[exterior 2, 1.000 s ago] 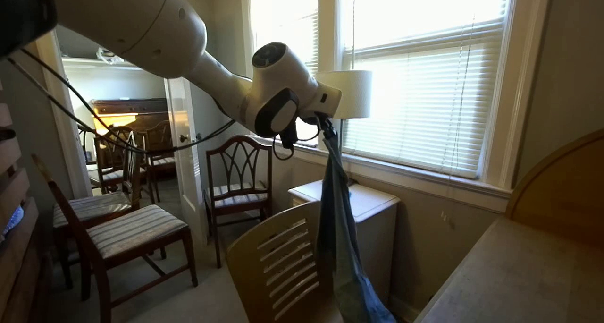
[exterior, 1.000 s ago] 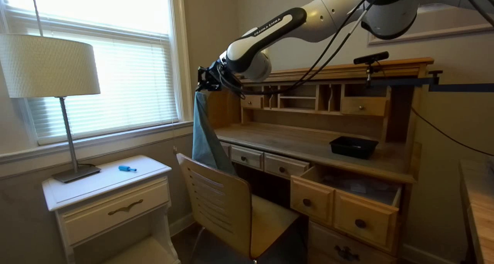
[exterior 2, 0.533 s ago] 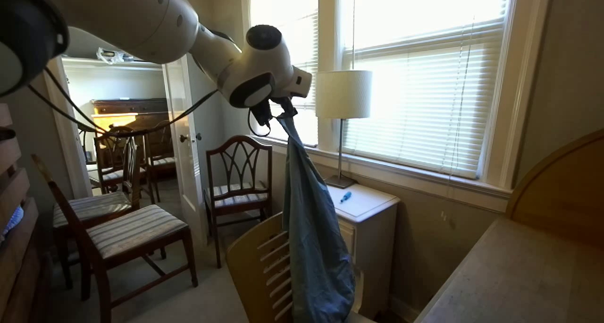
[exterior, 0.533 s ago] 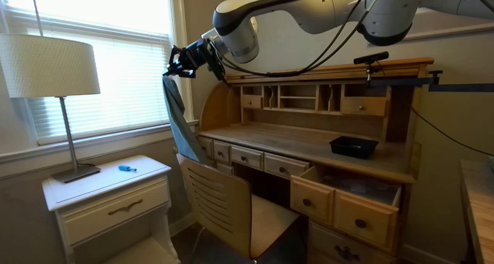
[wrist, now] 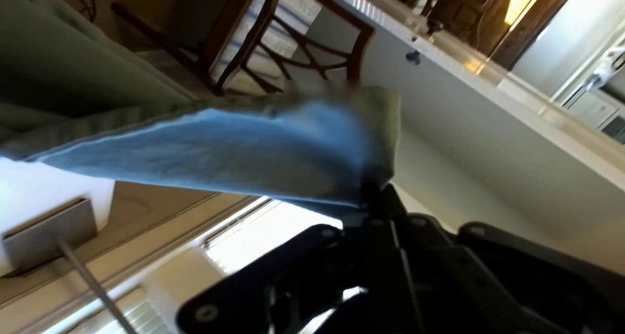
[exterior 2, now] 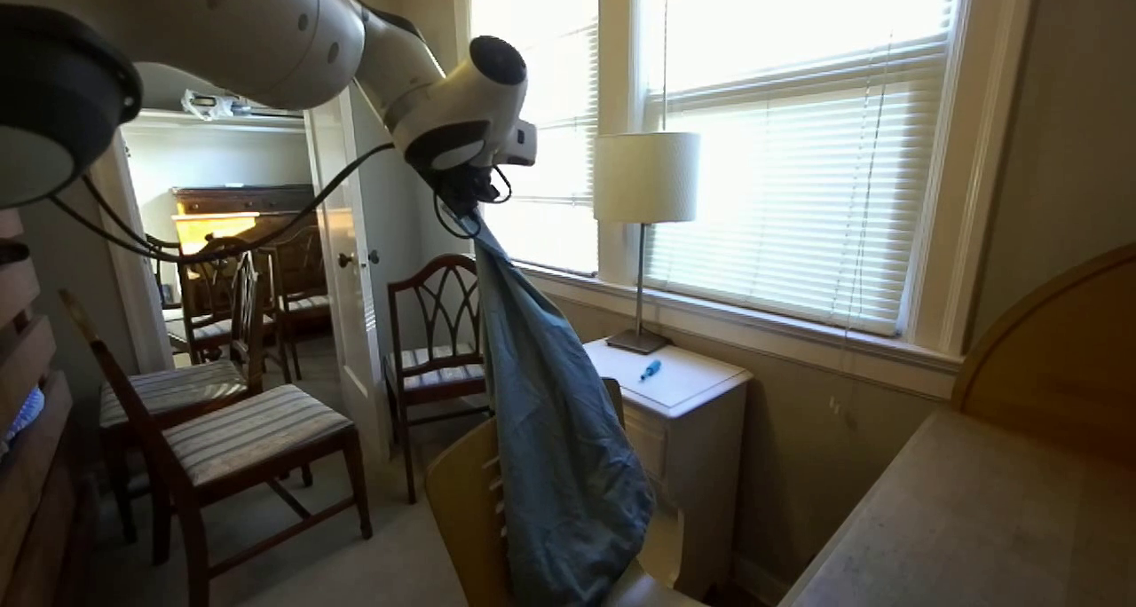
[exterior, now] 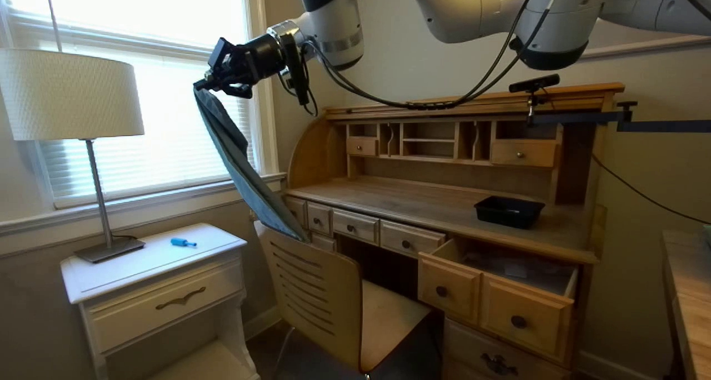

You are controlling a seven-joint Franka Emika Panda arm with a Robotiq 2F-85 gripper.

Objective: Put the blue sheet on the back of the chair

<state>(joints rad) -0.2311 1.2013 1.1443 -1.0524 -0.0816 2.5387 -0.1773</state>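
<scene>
The blue sheet [exterior: 239,163] hangs from my gripper [exterior: 201,84] in a long slanted fold; it shows in an exterior view [exterior 2: 559,429] and in the wrist view [wrist: 234,151]. The gripper is shut on the sheet's top corner, high above and to the left of the chair's back [exterior: 311,291]. The sheet's lower end drops behind the top edge of the backrest, on the seat side, and is hidden there in that view. In an exterior view the sheet covers much of the slatted backrest [exterior 2: 463,509]. I cannot tell whether the sheet touches the top edge.
A white nightstand [exterior: 222,238] with a lamp [exterior: 100,191] and a small blue object [exterior: 183,242] stands beside the chair. A wooden desk [exterior: 383,196] with a black tray [exterior: 508,211] and an open drawer [exterior: 500,291] is behind it. Dark wooden chairs [exterior 2: 257,429] stand farther off.
My gripper has moved up and, in an exterior view, left toward the window and lamp, pulling the sheet's top with it. The sheet slants more and its lower end stays behind the backrest.
</scene>
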